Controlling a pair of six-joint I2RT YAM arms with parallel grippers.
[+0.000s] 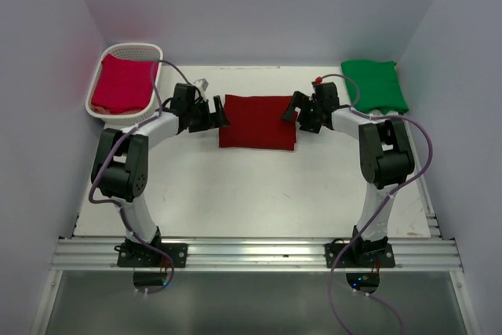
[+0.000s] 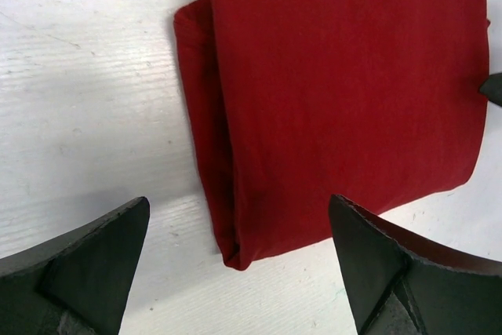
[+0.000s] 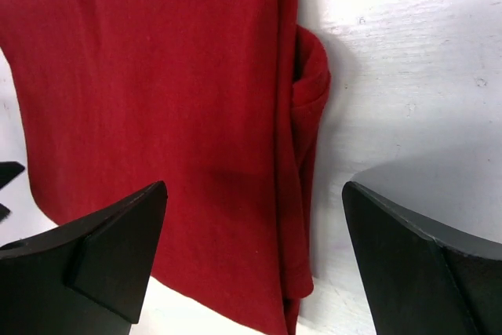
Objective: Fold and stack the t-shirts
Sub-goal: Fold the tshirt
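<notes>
Top view: maroon t-shirt point(image 1: 257, 121) lies folded mid-table point(image 1: 235, 194); left gripper point(image 1: 218, 111) and right gripper point(image 1: 292, 107) flank its ends, jaws wide, empty.
Left wrist: stacked edge layers; a shallow pinch risks catching one ply.
Right wrist: the edge bulges and may unfold on lifting.

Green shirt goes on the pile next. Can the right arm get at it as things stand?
Probably yes: the green t-shirt lies uncovered close beside the right arm; the right tool is open and empty.

White table point(image 1: 251, 194): maroon tee point(image 1: 257, 121) ctr, green tee point(image 1: 375, 84) far-R, basket point(image 1: 132, 47) far-L.
</notes>
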